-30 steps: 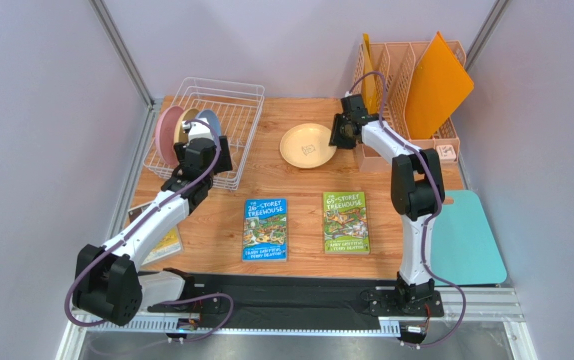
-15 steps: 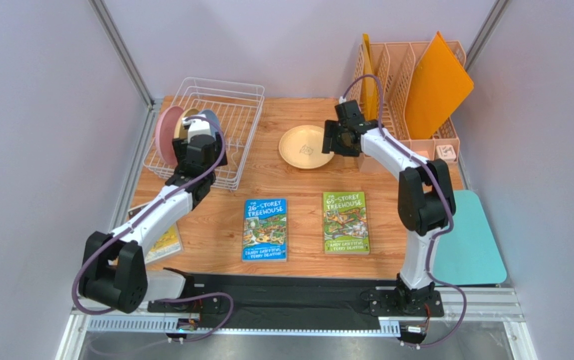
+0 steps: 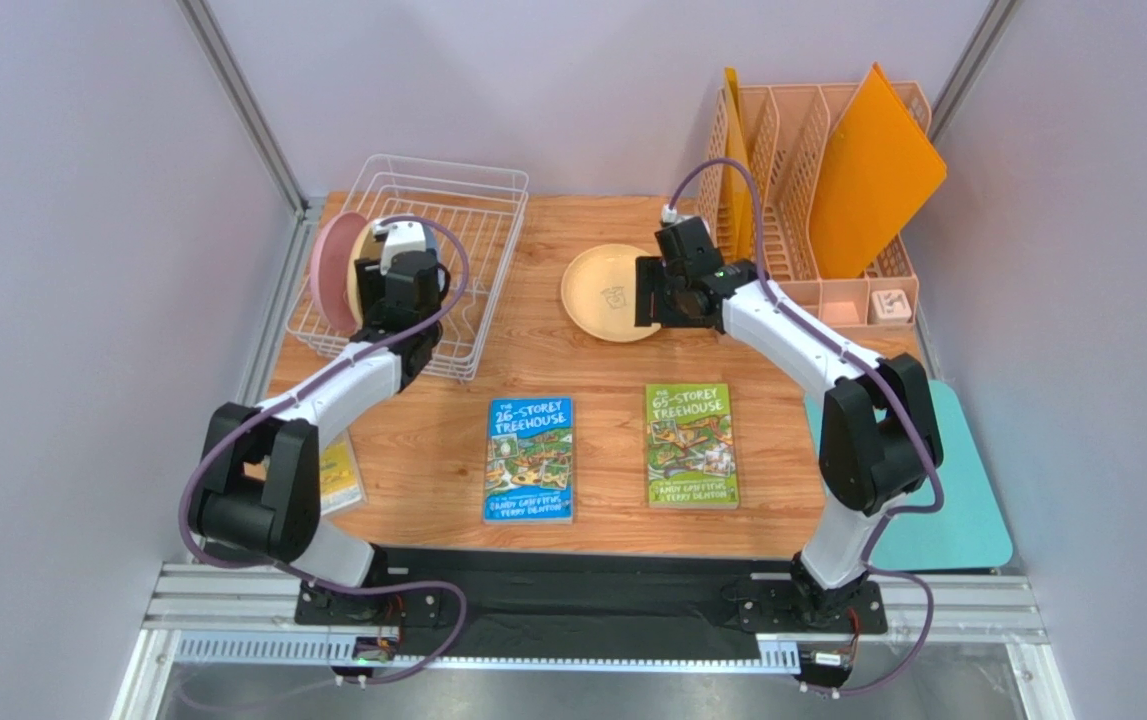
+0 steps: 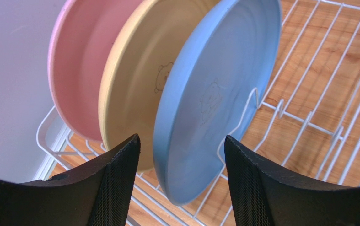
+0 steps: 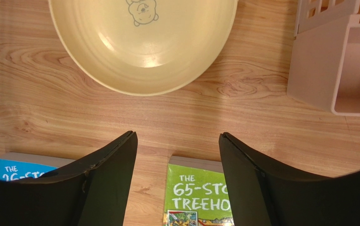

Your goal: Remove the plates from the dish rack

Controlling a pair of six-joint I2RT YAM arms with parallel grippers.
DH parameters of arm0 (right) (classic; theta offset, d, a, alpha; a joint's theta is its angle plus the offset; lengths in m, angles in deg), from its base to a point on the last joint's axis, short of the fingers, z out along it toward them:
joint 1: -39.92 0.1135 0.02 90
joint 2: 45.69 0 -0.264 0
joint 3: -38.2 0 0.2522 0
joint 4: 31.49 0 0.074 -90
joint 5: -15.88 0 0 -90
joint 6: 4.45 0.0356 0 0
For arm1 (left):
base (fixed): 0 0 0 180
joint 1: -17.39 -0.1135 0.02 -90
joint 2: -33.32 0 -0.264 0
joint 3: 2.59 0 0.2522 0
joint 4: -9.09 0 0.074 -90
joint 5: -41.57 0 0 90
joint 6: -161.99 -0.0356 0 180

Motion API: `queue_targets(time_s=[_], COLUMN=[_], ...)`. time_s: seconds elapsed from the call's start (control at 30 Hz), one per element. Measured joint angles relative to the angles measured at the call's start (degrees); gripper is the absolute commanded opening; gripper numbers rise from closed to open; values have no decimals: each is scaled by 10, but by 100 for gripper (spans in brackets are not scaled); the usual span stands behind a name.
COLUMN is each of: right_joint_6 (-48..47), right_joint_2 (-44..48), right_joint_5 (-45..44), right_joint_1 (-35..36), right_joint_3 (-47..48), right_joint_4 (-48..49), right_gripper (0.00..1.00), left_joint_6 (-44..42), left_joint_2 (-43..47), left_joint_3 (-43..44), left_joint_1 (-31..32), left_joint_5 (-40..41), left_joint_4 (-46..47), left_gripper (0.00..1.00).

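Left wrist view: we see our left gripper (image 4: 181, 139) open, its jaws wide on either side of the blue plate's (image 4: 214, 84) lower rim. Behind it, tan (image 4: 139, 80) and pink (image 4: 80, 70) plates stand in the rack (image 4: 309, 123). Our right gripper (image 5: 177, 135) hangs wide and empty over the table (image 5: 26, 94), with the cream plate (image 5: 144, 47) flat just beyond.

We look down on a wood-grain tabletop (image 3: 609, 450) boxed in by plain pale lilac walls (image 3: 579, 75) at nine, twelve and three o'clock, silver metal posts (image 3: 241, 102) marking the far corners under soft, even light.
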Motion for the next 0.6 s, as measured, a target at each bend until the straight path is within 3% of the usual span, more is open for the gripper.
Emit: queue_targets(time_s=[0.1,0.13,0.23,0.27,0.6], right_joint_6=[0,0,0,-1,0], right_joint_2=[7,10,18,21,25], right_joint_5=[0,0,0,0,0], right_joint_1=[0,0,0,0,2], right_joint_3=[-8,-9,-9,-9,-18], right_joint_4=[-2,-2,-1,0,-1], right_gripper=[70,70,70,70,70], left_joint_6=[-11,-15,-31,-41,-69], left_joint_2=[-7,-9,-20,-24,-25], left_joint_3=[0,0,0,0,-18], left_joint_1=[-1,-2,-3,-3,-5], left_joint_5=[15,19,30,35,51], left_joint_4=[22,31,49,50,90], left_gripper=[50,32,4,0,0])
